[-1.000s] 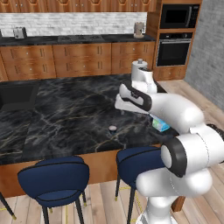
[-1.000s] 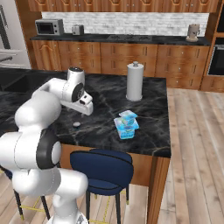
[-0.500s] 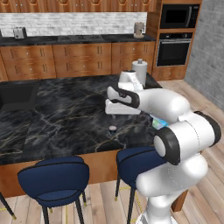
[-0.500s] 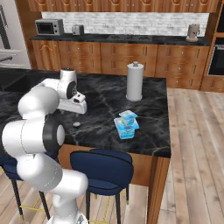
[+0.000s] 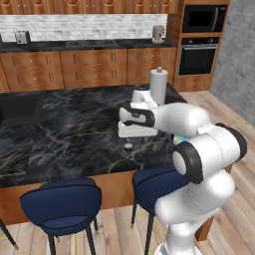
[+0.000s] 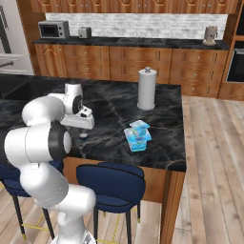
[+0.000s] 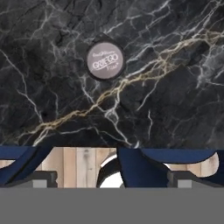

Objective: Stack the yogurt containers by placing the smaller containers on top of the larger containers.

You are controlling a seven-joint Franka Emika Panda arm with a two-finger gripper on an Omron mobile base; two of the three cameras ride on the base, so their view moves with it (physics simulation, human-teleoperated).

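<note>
A tiny round dark cup with a pale printed lid stands on the black marble island. In the hand view it lies ahead of my gripper, whose fingertips are wide apart with nothing between them. From the base views my open gripper hovers just above the cup. To the right sit the small light-blue pack and the wider teal-blue pack, close together. I cannot tell whether one rests on the other. My arm hides most of them in the left base view.
A tall white paper-towel roll stands at the island's far right. Blue stools are tucked under the near edge. A dark sink is set in the island's left. The cup stands close to the front edge.
My arm has swung left across the island, away from the packs, and now hangs over the small cup. The jaws stayed open, and the cup and packs have not moved.
</note>
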